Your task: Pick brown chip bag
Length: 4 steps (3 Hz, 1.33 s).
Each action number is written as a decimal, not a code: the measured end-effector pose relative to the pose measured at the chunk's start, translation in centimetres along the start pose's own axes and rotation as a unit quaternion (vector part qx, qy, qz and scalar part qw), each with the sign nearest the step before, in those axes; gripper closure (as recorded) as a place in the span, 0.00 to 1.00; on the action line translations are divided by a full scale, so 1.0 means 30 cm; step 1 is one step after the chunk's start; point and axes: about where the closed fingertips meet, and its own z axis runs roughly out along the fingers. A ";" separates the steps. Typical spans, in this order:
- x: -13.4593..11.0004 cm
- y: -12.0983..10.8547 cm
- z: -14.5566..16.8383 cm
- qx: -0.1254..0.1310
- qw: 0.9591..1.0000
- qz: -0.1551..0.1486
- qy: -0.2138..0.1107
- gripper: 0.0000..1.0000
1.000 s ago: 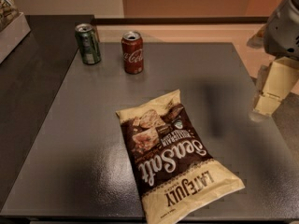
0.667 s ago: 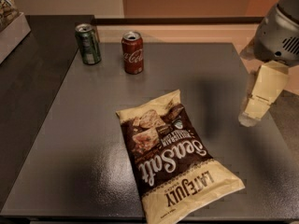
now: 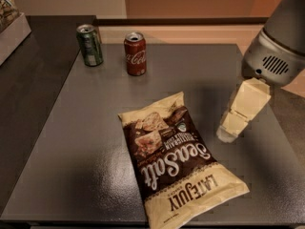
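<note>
The brown chip bag [image 3: 175, 160] lies flat on the grey table [image 3: 86, 142], near its front edge. It has a dark brown centre, cream-tan ends, white "Sea Salt" script and "LATE JULY" lettering. My gripper [image 3: 229, 131] is cream-coloured and hangs from the grey arm housing [image 3: 274, 63] at the right. It hovers above the table just right of the bag's upper half, apart from the bag and holding nothing.
A green can [image 3: 89, 45] and a red Coca-Cola can [image 3: 135, 54] stand upright at the table's back left. A dark counter [image 3: 33, 80] adjoins the table on the left, with a box [image 3: 12, 25] at its far end.
My gripper has moved left and lower, closer to the chip bag's right side. The bag and both cans have not moved.
</note>
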 end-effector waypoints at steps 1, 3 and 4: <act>0.012 0.056 0.061 -0.006 0.998 0.061 0.007 0.00; 0.049 0.149 0.161 0.022 0.991 0.126 0.041 0.00; 0.070 0.178 0.211 0.032 0.989 0.130 0.057 0.00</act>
